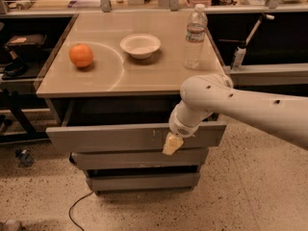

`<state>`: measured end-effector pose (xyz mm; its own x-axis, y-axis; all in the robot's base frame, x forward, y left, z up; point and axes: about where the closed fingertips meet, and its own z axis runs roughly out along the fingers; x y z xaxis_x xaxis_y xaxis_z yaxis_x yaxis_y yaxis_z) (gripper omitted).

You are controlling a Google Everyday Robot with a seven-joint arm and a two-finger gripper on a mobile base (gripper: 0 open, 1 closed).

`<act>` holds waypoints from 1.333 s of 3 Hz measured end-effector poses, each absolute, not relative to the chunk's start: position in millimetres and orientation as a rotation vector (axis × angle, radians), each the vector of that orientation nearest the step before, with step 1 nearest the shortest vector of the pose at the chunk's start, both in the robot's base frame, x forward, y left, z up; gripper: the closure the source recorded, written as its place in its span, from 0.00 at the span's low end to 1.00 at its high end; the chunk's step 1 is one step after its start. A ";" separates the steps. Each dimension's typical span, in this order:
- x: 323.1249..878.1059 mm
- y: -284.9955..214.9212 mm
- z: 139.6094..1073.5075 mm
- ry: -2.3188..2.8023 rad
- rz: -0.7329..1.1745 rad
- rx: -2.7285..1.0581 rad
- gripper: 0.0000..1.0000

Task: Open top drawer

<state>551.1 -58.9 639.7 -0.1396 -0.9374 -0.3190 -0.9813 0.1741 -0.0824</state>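
Your gripper hangs at the front of the top drawer, its pale tip pointing down and crossing the drawer's lower edge. From this side you cannot tell whether it is spread or closed.

- Top drawer: right behind the gripper, with most of its flat grey front running off to the left. It stands partly out, with a dark gap between it and the tabletop. Small white scratches sit just up and left of the gripper.
- Arm: white, comes in from the right, with its wrist just above the gripper.
- Below the gripper: the middle drawer, then the bottom drawer, both set further back.
- Up on the tabletop, beyond the gripper: a water bottle almost straight above, standing upright; a white bowl above and slightly left; an orange far left. All three are well apart.
- Floor, down and left: a dark cable.
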 end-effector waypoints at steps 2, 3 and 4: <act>551.1 -58.9 639.6 2.158 0.210 -1.834 0.82; 551.0 -58.9 639.6 2.158 0.210 -1.834 1.00; 550.8 -58.9 639.6 2.158 0.210 -1.834 1.00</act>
